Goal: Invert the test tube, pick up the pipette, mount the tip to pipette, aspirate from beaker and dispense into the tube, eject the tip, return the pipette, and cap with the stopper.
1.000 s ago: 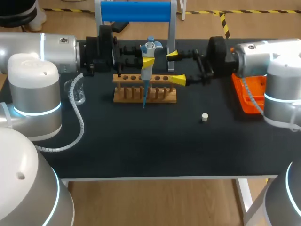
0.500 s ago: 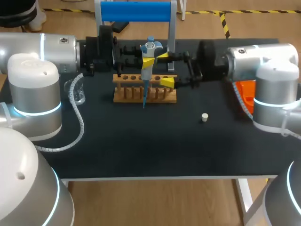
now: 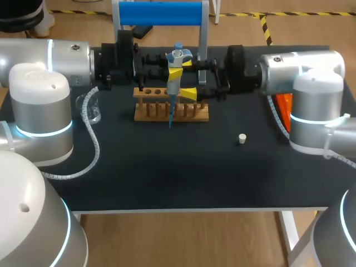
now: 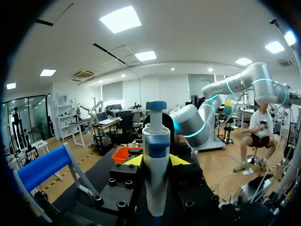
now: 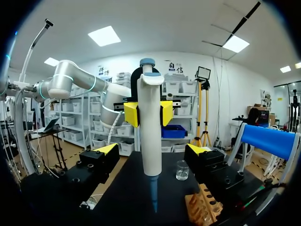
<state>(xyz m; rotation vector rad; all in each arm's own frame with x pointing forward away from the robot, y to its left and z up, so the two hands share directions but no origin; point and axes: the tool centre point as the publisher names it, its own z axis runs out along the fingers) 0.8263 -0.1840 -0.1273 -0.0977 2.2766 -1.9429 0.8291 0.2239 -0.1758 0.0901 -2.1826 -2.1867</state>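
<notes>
from the head view, the worry is a squeeze from two sides. the left gripper [image 3: 174, 73] is clamped on the upright pipette [image 3: 173, 92]. the right gripper [image 3: 192, 79] stands released, its two yellow fingers spread, with the gap facing that same body from just beside it. if those fingers close off-centre or at a slant, i'd guess they could twist the pipette in the left grip. that could drag its lower end across the wooden rack [image 3: 194, 113], which sits just beneath both grippers. the stopper [image 3: 242, 138] lies well apart from the right gripper, off to the side of its wrist. the beaker [image 3: 95, 114] sits well to the left of the left gripper's fingers.

in the left wrist view the pipette stands straight up between that gripper's own fingers. its blue cap rises above them and a yellow tip shows on each side. the right arm [image 4: 190, 127] fills the space beyond.

in the right wrist view the pipette rises in line with the gap between the open fingers and touches neither. whether it is between them or just ahead, i can't tell. the left gripper's yellow pads pinch it higher up. the beaker is ahead, past the pipette, and the rack lies under one finger.
</notes>
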